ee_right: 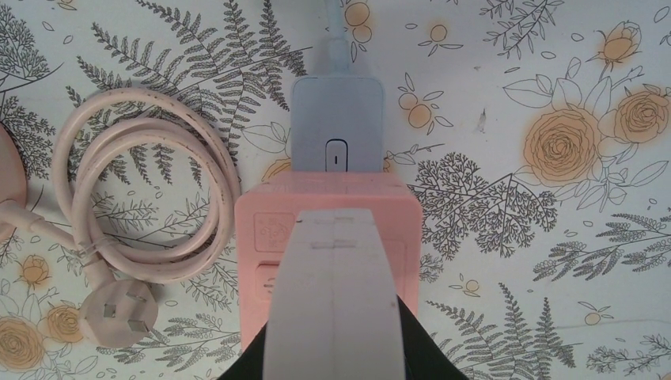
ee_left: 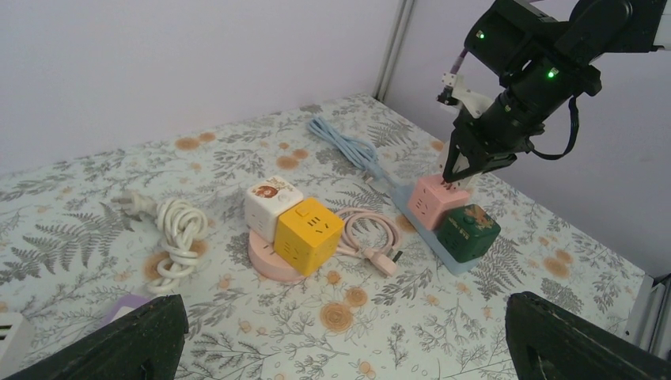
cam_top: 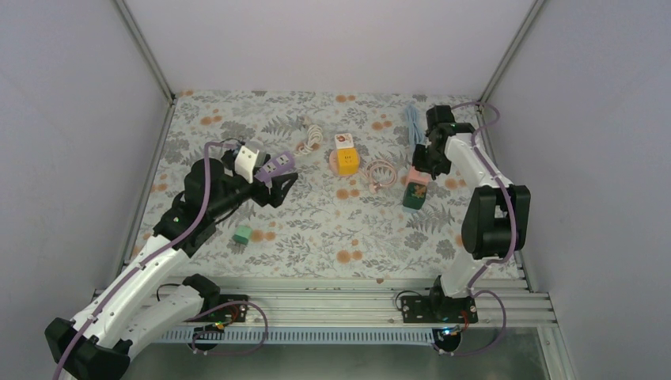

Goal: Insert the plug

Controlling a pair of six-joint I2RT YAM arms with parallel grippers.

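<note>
Over the pink socket cube point(ee_left: 431, 202), my right tool point(ee_left: 463, 172) is clamping the white plug point(ee_right: 336, 293) against its top. I think I am pushing it in; next comes a straight, gentle press down. My left tool point(ee_left: 348, 340) is hanging wide apart.

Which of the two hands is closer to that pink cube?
Right. The right hand sits just above the pink cube, holding a white plug over it; the left hand hovers open far to its left.
</note>
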